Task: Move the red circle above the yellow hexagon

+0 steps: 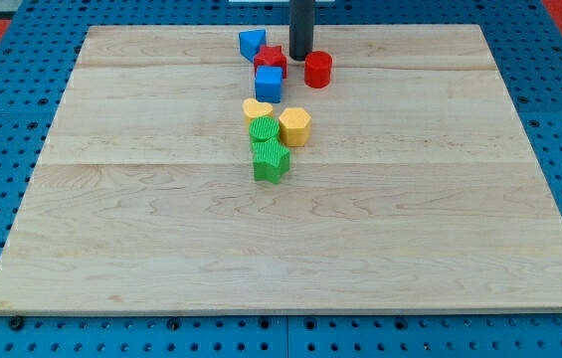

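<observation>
The red circle (318, 70) stands near the board's top middle. The yellow hexagon (294, 126) lies below it and a little to the view's left. My tip (300, 57) comes down from the view's top edge and rests just left of the red circle, close to it, between it and a red star-like block (272, 59). Whether the tip touches the red circle cannot be told.
A blue triangle (252, 43) and a blue cube (269, 84) sit by the red star. A yellow heart (257, 108), a green round block (264, 130) and a green star (271, 160) cluster left of the hexagon. The wooden board (111, 249) lies on a blue pegboard.
</observation>
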### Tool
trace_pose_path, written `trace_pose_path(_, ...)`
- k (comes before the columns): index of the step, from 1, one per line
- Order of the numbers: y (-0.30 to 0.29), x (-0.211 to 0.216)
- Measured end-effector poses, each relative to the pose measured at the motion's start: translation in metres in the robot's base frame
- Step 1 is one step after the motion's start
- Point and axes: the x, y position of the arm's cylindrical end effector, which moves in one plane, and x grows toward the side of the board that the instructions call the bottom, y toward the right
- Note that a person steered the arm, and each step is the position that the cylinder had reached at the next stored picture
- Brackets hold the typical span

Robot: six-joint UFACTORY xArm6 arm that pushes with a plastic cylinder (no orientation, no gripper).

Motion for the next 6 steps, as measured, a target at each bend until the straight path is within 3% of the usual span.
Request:
trace_pose_path(1,0.008,-0.008)
trace_pose_path(2,0.063,-0.003)
trace_pose_path(4,0.066,0.036)
trace_pose_path(6,0.026,0.038)
